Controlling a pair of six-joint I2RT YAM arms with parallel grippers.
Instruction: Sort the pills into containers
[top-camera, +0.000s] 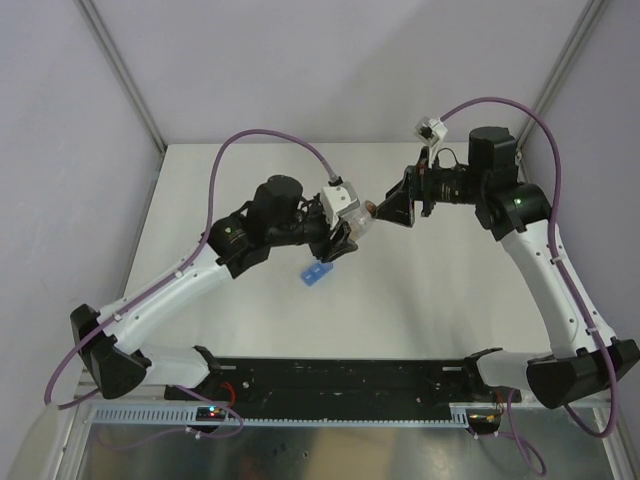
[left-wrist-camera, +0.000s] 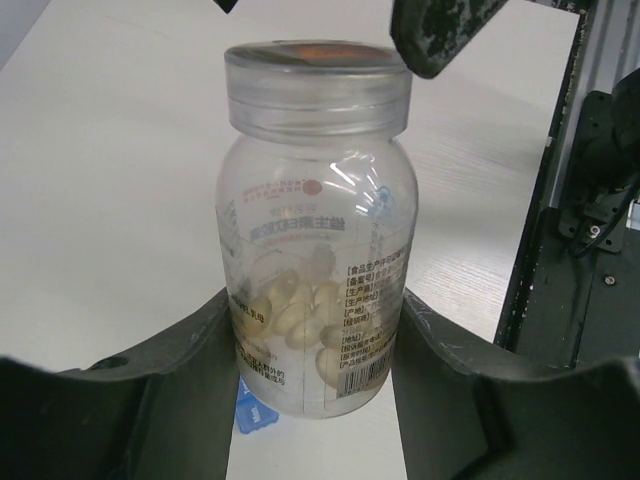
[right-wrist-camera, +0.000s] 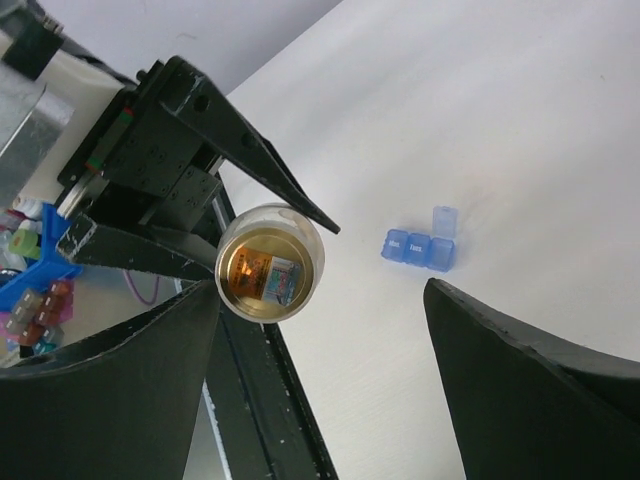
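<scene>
My left gripper (left-wrist-camera: 315, 300) is shut on a clear plastic bottle (left-wrist-camera: 315, 250), one finger on each side of its lower body. Pale yellowish pills (left-wrist-camera: 300, 310) lie in the bottle, and a clear cap (left-wrist-camera: 318, 85) closes it. In the top view the bottle (top-camera: 352, 208) is held above the table and points toward my right gripper (top-camera: 388, 208). That gripper (right-wrist-camera: 322, 300) is open, and the capped end (right-wrist-camera: 270, 275) sits just off its left fingertip. The containers (top-camera: 316, 273), a blue three-compartment strip (right-wrist-camera: 418, 248), lie on the table below with one lid up.
A black rail (top-camera: 330, 375) runs along the table's near edge between the arm bases. Grey walls close in the table's back and sides. A blue bin of small coloured parts (right-wrist-camera: 30, 290) shows off the table's edge in the right wrist view.
</scene>
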